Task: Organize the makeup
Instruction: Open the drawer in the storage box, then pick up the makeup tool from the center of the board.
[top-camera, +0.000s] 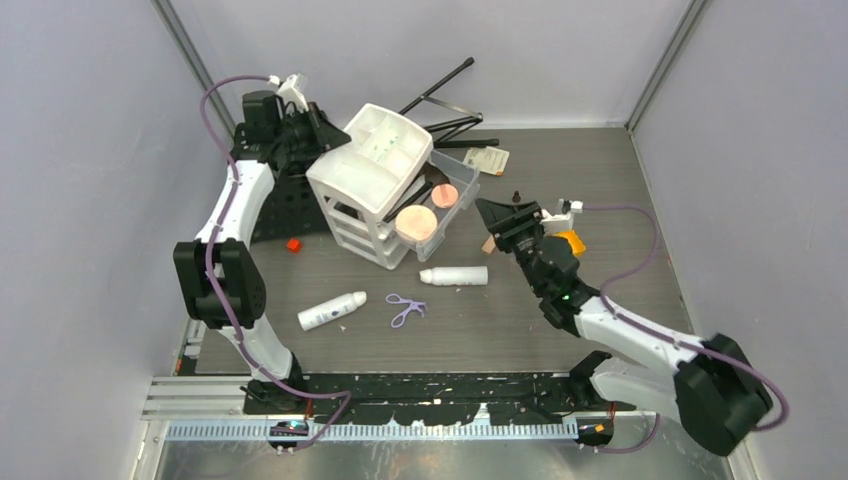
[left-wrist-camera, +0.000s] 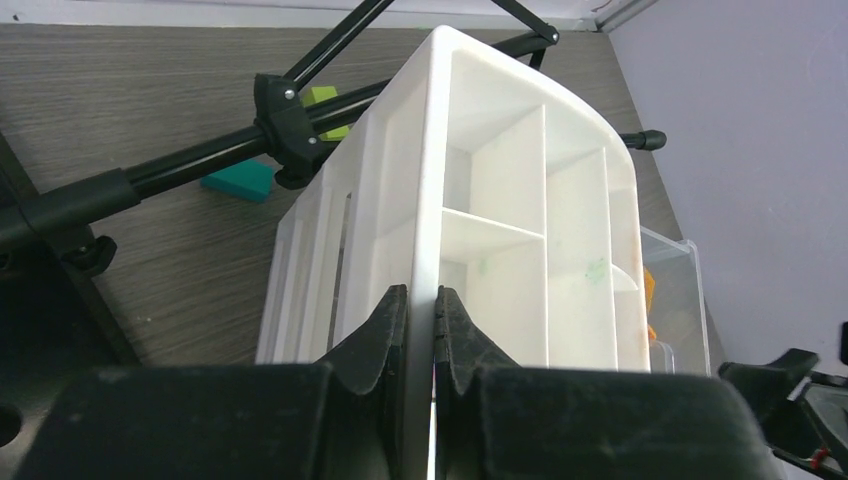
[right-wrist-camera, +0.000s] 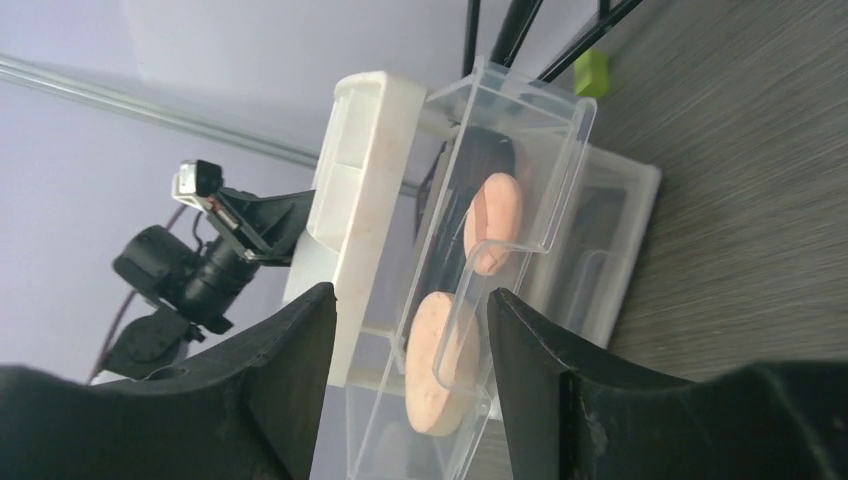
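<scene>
At the back of the table (top-camera: 600, 180), the left gripper (left-wrist-camera: 420, 300) is clamped on the thin top rim of a white organiser (left-wrist-camera: 560, 250). One pad presses flat on each side of the wall. The organiser's top tray is split into several compartments by white dividers.

A clear drawer (top-camera: 462, 180) stands pulled out from the organiser's upper level, on the side facing the right arm. Two round compacts lie inside it: the near peach compact (top-camera: 417, 222) and, just beyond it, the far peach compact (top-camera: 444, 195). Behind them runs a dark shape that may be a black brush (right-wrist-camera: 485, 160); through the clear plastic it is hard to tell.

The right gripper (right-wrist-camera: 410, 295) has its fingers spread wide and grips nothing. It points at the drawer's front lip from just beside it, and in the wrist view the lip sits framed between the two fingers.

On the bare table in front of the organiser, a white bottle (top-camera: 453, 276) lies on its side. A second white bottle (top-camera: 332, 311) lies further left, also on its side. A purple loop (top-camera: 405, 308) sits between the two. A red block (top-camera: 293, 244) rests near the left arm, and a black tripod (top-camera: 440, 100) lies folded behind the organiser.
</scene>
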